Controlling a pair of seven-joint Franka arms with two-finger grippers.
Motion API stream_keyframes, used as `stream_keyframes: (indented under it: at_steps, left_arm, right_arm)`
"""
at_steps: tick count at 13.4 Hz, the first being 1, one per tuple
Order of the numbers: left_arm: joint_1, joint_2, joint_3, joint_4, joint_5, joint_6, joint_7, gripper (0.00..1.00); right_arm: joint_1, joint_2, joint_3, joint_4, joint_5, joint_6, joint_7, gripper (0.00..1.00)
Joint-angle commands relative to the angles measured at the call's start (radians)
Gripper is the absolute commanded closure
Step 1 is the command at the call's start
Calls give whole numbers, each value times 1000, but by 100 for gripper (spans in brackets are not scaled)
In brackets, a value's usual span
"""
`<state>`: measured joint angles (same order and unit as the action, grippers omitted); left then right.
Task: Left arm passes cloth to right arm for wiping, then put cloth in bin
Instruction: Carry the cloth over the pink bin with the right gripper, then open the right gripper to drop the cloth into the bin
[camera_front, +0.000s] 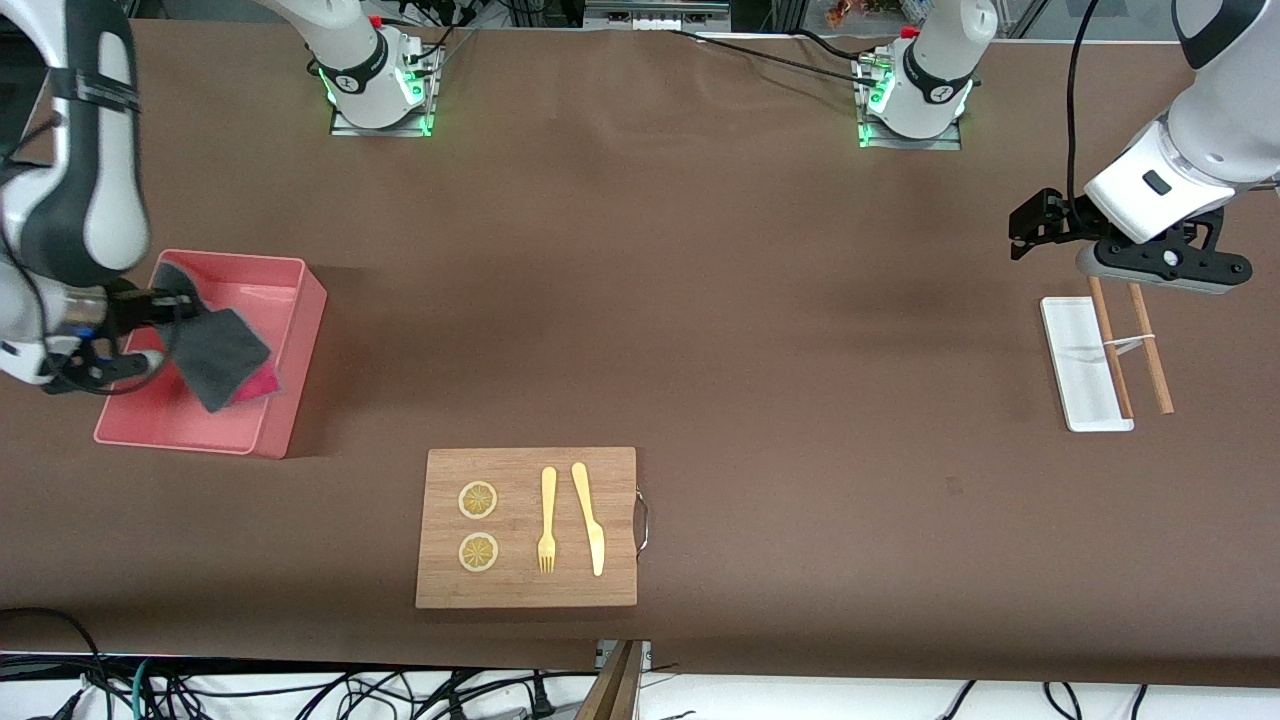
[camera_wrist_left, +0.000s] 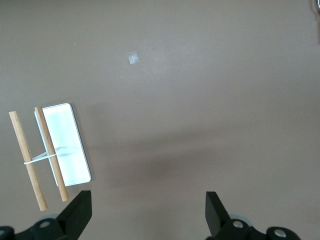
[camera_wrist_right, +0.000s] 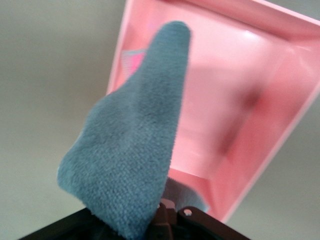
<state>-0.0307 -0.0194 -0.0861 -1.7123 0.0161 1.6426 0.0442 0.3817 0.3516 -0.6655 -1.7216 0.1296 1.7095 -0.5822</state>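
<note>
The cloth (camera_front: 222, 357), dark grey with a pink-red edge showing, hangs from my right gripper (camera_front: 168, 300) over the salmon-pink bin (camera_front: 290, 330) at the right arm's end of the table. The right gripper is shut on it. In the right wrist view the cloth (camera_wrist_right: 135, 145) hangs in front of the camera over the bin (camera_wrist_right: 280, 125). My left gripper (camera_front: 1030, 228) is open and empty, in the air over the bare table at the left arm's end. In the left wrist view its fingers (camera_wrist_left: 76, 212) stand wide apart with nothing between them.
A small white tray (camera_front: 1080, 365) with a pair of wooden chopsticks (camera_front: 1150, 350) lies under the left arm. A wooden board (camera_front: 527, 527) with two lemon slices, a fork (camera_front: 547, 520) and a knife (camera_front: 590, 515) lies near the front camera.
</note>
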Motion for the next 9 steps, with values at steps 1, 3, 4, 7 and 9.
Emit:
stream_keyframes:
  at_steps: [1, 3, 4, 7, 9]
  left_arm:
    - [5, -19, 0, -12, -22, -6, 3, 0]
    - [5, -19, 0, -12, -22, -6, 3, 0]
    - [5, -19, 0, -12, -22, -6, 3, 0]
    - [5, -19, 0, -12, -22, -6, 3, 0]
    - [3, -19, 0, -12, -22, -6, 2, 0]
  right_arm:
    - [6, 7, -31, -22, -11, 5, -62, 100]
    - [6, 7, -31, -71, -4, 51, -56, 100]
    - [8, 7, -31, -87, -2, 59, -53, 100]
    - [14, 10, -28, -89, -1, 58, -53, 64]
    - [23, 4, -23, -58, 10, 42, -51, 1]
